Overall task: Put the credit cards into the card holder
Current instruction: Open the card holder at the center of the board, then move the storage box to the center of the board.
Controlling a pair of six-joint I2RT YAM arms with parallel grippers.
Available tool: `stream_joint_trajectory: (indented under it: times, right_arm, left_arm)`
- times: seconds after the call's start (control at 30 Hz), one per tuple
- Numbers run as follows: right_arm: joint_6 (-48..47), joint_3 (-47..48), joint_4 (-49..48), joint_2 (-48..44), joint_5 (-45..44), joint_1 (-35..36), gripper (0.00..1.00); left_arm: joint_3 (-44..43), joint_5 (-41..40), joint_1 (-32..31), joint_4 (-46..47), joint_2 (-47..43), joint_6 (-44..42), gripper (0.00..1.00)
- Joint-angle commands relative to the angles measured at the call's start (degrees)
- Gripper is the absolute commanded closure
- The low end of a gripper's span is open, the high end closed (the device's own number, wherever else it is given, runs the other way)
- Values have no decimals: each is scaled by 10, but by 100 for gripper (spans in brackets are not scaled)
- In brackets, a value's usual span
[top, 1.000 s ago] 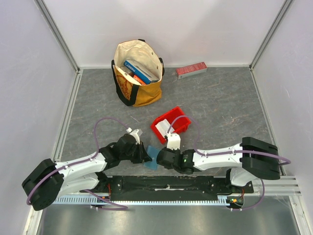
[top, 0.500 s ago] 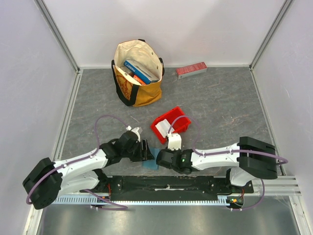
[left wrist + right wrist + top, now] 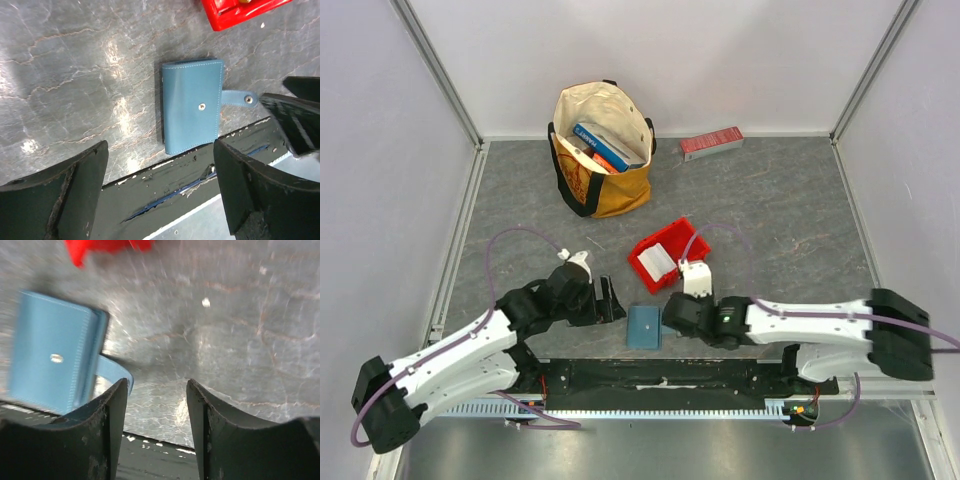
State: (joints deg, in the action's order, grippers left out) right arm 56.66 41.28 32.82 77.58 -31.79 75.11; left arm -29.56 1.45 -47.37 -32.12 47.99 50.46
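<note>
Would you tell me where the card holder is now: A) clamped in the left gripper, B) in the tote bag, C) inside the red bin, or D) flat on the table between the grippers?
D: the card holder lies flat on the table, clear of the left gripper and right gripper.

The top view looks down from above and behind the arms, far enough off to take in the whole desk (image 3: 770, 210). The left wrist view looks steeply down past the left hand (image 3: 160, 150), close above the holder (image 3: 192, 112). The right wrist view sits nearer and lower, blurred, looking past the right hand (image 3: 156, 390). All three share the holder, a corner of the bin (image 3: 668, 257) and the desk's near edge.
</note>
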Motion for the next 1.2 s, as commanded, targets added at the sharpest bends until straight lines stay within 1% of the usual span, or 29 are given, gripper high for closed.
stream_joint_trajectory:
  times: [0.0,0.07,0.13,0.2,0.27,0.33,0.37,0.43,0.5,0.53,0.6,0.63,0.67,0.7,0.8,0.87,1.0,1.17]
  right_arm:
    - [-86,10,-25,-131,0,-25,39]
    - [-101,19,-27,-181,-5,-43,38]
    - [-123,29,-31,-218,4,-79,36]
    - [-163,41,-46,-234,45,-131,36]
    - [-207,63,-64,-224,93,-186,36]
    - [-252,96,-71,-188,165,-234,35]
    - [-265,114,-74,-163,188,-251,34]
    - [-285,148,-78,-115,213,-282,32]
    - [-306,177,-88,-67,241,-303,28]
    - [-311,192,-94,-46,254,-312,26]
    - [-328,219,-101,-7,297,-328,22]
    - [-328,231,-101,12,302,-332,22]
    - [-332,238,-101,27,309,-338,22]
    - [-333,245,-105,43,316,-344,22]
    - [-340,258,-107,82,338,-356,22]
    - [-349,260,-108,99,340,-361,22]
    - [-358,253,-121,113,345,-371,22]
    - [-361,246,-128,127,364,-380,21]
  left_arm:
    - [-9,-50,1,-9,-37,-16,9]
    - [-15,-59,3,9,-31,-22,9]
    - [-25,-54,5,45,-12,-33,8]
    - [-43,-54,8,69,19,-44,8]
    - [-59,-45,18,102,52,-55,9]
    - [-68,-17,41,141,88,-60,16]
    - [-69,14,56,164,104,-61,20]
    - [-72,54,86,201,140,-59,30]
    - [-68,83,111,233,166,-54,51]
    - [-65,90,119,252,176,-50,55]
    - [-60,102,130,283,199,-45,58]
    - [-60,107,134,296,209,-46,61]
    - [-65,105,134,304,225,-45,68]
    - [-66,106,135,309,238,-45,71]
    - [-69,107,137,319,266,-41,71]
    - [-67,112,137,350,286,-36,72]
    - [-67,124,137,380,322,-31,75]
    - [-63,134,137,411,355,-23,77]
